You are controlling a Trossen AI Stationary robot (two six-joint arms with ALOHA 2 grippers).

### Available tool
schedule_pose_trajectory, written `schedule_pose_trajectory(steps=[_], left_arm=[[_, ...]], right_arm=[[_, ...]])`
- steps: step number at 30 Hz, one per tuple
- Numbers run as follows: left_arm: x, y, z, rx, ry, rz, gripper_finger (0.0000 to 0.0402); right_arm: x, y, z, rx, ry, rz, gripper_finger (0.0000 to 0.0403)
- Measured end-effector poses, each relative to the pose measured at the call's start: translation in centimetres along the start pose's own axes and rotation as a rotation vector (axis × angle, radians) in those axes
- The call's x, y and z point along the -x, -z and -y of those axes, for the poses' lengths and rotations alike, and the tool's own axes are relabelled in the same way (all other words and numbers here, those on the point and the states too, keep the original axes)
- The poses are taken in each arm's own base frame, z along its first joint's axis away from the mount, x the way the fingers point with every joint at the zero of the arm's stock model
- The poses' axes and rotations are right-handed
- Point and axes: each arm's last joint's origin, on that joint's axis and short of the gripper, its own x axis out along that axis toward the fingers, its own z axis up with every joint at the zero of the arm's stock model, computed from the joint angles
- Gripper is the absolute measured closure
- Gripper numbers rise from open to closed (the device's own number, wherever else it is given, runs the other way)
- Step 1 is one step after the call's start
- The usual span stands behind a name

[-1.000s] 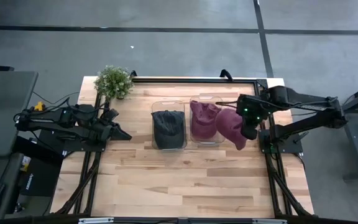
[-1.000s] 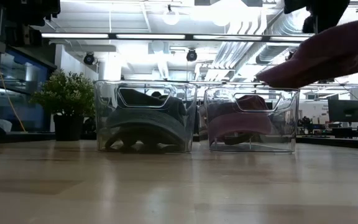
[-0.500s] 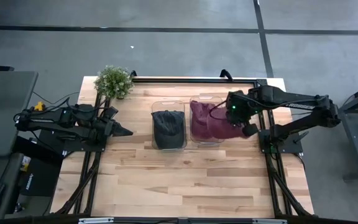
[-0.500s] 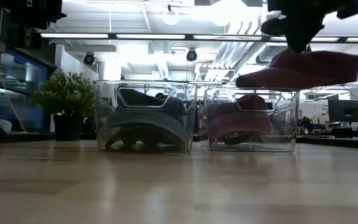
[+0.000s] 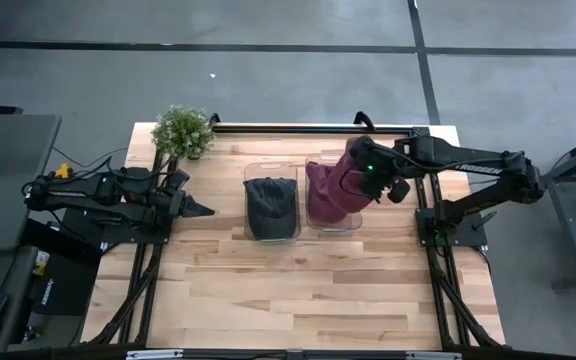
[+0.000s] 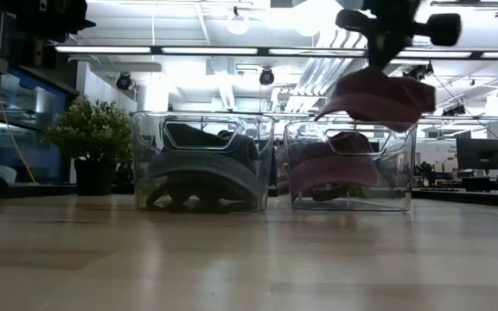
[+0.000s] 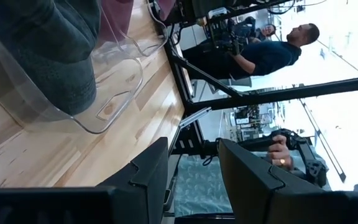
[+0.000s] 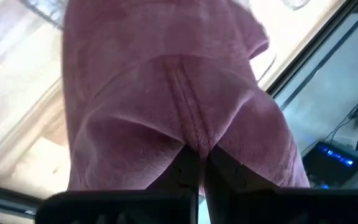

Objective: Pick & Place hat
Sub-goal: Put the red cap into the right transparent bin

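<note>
The right gripper [image 8: 194, 163] has its jaws pinched tight on the maroon hat [image 5: 351, 178], which hangs below them over the right clear bin [image 6: 350, 164]. The left gripper [image 7: 191, 165] waits aside, jaws partly open, holding nothing

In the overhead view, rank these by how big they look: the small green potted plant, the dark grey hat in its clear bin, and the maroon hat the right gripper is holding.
1. Dark grey hat in the clear plastic bin and the maroon hat held by the right gripper: they look alike, and the maroon hat hangs nearer the camera, so no ranking.
2. Small green potted plant: smallest.
</note>
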Motion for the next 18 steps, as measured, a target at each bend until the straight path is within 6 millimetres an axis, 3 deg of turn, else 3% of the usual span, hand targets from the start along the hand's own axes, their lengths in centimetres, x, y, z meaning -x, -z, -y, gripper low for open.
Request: schedule_pose_trajectory(steps=[10,18], left_arm=[[0.0,-0.1,0.0,0.002,-0.006,0.02,0.0264],[0.0,-0.1,0.0,-0.001,-0.006,0.02,0.0264]], right_arm=[[3.3,-2.1,5.0,0.111,-0.02,0.067,0.0403],[5.4,-3.6,7.4,0.219,-0.049,0.093,0.0403]])
